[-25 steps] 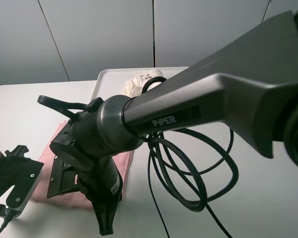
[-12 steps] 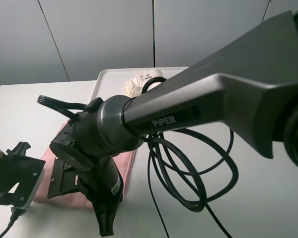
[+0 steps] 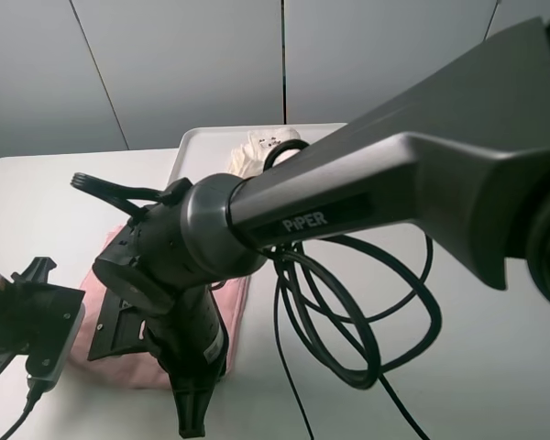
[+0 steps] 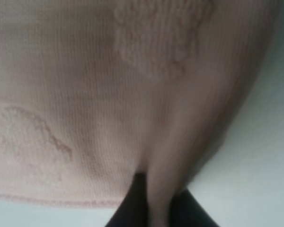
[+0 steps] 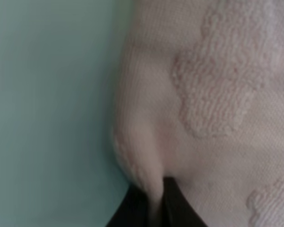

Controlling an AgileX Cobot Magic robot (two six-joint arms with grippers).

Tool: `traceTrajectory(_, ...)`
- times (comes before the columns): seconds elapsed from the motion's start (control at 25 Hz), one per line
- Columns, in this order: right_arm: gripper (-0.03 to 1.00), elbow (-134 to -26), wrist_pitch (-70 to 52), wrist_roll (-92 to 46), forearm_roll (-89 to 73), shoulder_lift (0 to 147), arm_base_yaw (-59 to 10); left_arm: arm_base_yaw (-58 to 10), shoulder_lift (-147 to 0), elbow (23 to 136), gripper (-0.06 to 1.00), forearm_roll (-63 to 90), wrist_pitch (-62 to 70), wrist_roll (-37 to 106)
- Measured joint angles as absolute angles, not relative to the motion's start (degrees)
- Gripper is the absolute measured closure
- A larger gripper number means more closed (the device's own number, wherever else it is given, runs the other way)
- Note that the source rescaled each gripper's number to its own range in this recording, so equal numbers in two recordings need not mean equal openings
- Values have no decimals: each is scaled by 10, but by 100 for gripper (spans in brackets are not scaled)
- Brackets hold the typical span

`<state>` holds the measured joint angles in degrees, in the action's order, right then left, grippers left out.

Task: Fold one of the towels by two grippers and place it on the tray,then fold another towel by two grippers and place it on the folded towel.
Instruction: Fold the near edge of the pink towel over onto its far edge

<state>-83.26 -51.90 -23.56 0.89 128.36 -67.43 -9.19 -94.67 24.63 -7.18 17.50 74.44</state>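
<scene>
1. Since a clean fold needs both corners carried together, my left gripper (image 4: 156, 210) is pinched tight on a ridge of the pink towel (image 3: 236, 307), and my right gripper (image 5: 154, 205) is clamped on a ridge at its edge.
2. That pink towel lies on the table (image 3: 37, 202), lower left of the high view (my right arm hides most of it).
3. Count: two towels, the pink towel and a cream towel (image 3: 254, 151) on the tray (image 3: 194, 139) at top centre; one tray; two grippers.

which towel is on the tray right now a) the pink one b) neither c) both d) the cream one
d: the cream towel lies on the tray at the back, while the pink towel lies on the table in front of it.
</scene>
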Motion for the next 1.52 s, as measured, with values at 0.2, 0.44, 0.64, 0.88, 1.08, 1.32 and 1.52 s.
traceTrajectory(0.2,97,-833,-534,-230,7,1258,-651,-92,-904,243,93,-55,186,695)
traceTrajectory(0.44,97,-832,-540,-223,4,1203,-622,-92,-850,242,93,-19,187,646)
traceTrajectory(0.64,97,-832,-546,-217,-16,1179,-598,-92,-826,269,93,70,194,620)
traceTrajectory(0.88,97,-832,-551,-184,-53,1174,-551,-92,-822,323,93,190,205,618)
traceTrajectory(1.08,97,-832,-537,-150,-56,1174,-519,-92,-823,330,93,256,185,618)
traceTrajectory(1.32,97,-832,-495,-133,-55,1174,-490,-92,-863,332,93,327,155,617)
traceTrajectory(1.52,97,-832,-460,-125,-55,1180,-475,-92,-890,343,93,370,118,604)
